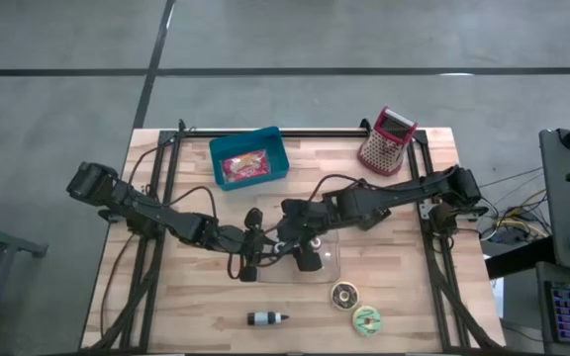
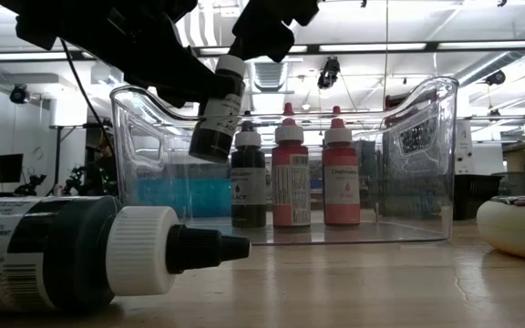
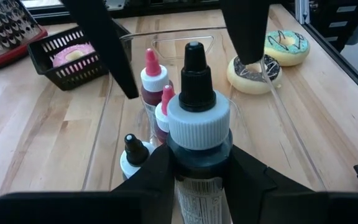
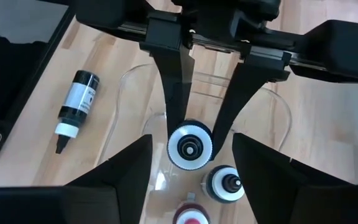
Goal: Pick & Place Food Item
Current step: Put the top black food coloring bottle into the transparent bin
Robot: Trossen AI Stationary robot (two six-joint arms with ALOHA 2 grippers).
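Left gripper [image 3: 197,168] clamped on black bottle [image 3: 197,124] over clear bin [image 2: 427,164]; right gripper [image 4: 191,180] apart.

Dark white-capped bottle [image 2: 217,111] — tilted, raised above the clear bin [image 2: 427,164].

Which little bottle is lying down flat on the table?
The dark bottle with the white cap, lying alone outside the clear bin. The others stand inside the bin, except one held by the left gripper.
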